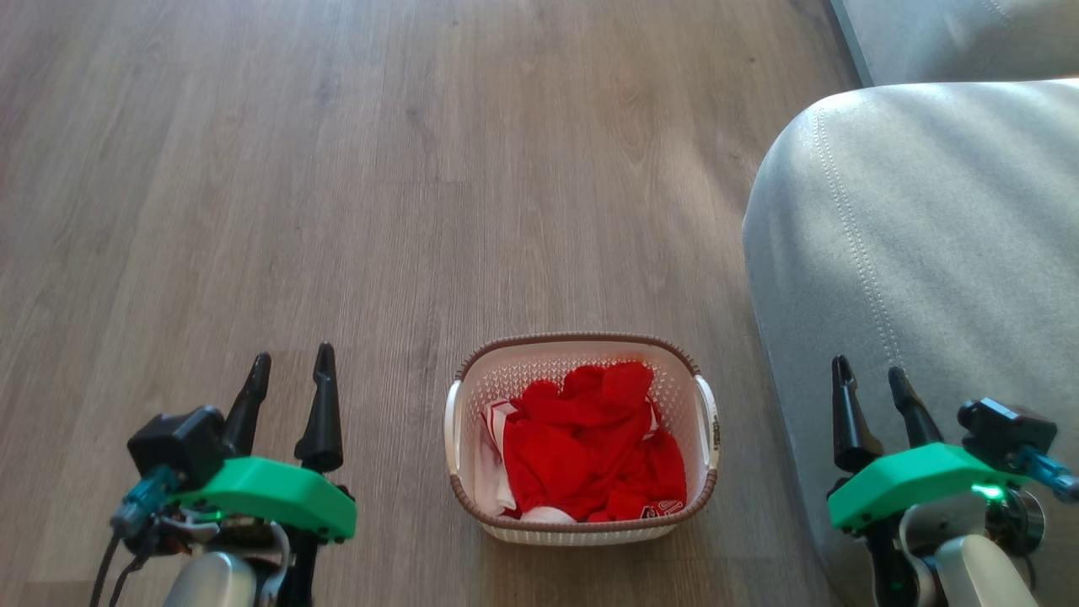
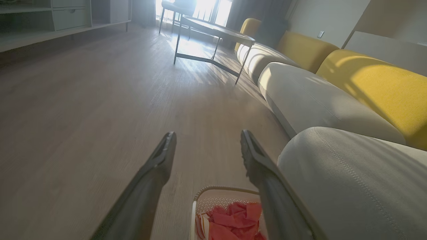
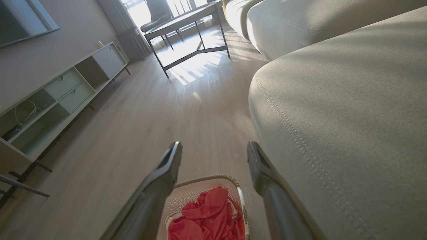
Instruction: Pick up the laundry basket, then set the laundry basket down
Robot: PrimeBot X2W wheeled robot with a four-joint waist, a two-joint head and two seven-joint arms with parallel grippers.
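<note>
Between the end effectors [image 1: 292,354] [image 1: 867,366] sits the laundry basket [image 1: 582,532].

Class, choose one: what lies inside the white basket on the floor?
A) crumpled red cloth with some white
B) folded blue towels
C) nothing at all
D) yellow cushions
A: the laundry basket holds a crumpled red cloth with white patches at its edges.

Bare wood floor [image 1: 337,169] is lying open from nine through twelve o'clock of the laundry basket [image 1: 577,339]; the grey sofa [image 1: 927,253] is crowding near its three o'clock side.
</note>
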